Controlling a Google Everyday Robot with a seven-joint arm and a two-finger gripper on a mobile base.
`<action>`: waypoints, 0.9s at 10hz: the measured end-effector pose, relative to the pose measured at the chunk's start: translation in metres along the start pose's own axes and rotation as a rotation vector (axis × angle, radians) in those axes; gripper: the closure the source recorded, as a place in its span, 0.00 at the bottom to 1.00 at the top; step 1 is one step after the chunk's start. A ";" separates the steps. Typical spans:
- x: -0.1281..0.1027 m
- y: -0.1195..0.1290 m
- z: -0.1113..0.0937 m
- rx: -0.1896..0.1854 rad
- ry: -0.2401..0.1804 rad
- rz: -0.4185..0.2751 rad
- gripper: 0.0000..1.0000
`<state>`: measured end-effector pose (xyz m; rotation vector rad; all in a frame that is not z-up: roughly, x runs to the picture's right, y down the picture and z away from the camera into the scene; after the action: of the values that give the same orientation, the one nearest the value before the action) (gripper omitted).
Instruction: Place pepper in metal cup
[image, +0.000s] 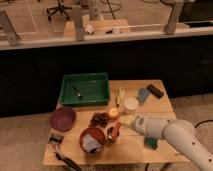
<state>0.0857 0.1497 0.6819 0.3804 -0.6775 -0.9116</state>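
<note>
The pepper (116, 130) is a small red-orange shape just right of the reddish-brown bowl, at the front middle of the wooden table (135, 150). It rests against or in the small dark metal cup (111, 135); I cannot tell which. My gripper (125, 121) is at the end of the white arm (167, 131), which reaches in from the lower right. It hovers just above and to the right of the pepper and cup, next to the yellow-orange fruit.
A green tray (84, 89) stands at the back left and a purple plate (62, 118) at the left. The reddish-brown bowl (92, 139), grapes (99, 119), round fruit (114, 113), white cup (131, 103), grey sponge (143, 95) and black block (155, 90) crowd the middle and right. A brush (56, 138) lies front left.
</note>
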 end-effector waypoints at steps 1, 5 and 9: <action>0.004 0.003 0.010 -0.001 -0.003 -0.005 0.87; 0.014 0.008 0.024 0.013 0.018 -0.025 0.87; 0.022 0.015 0.030 0.041 0.041 -0.069 0.87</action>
<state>0.0839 0.1401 0.7205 0.4599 -0.6497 -0.9541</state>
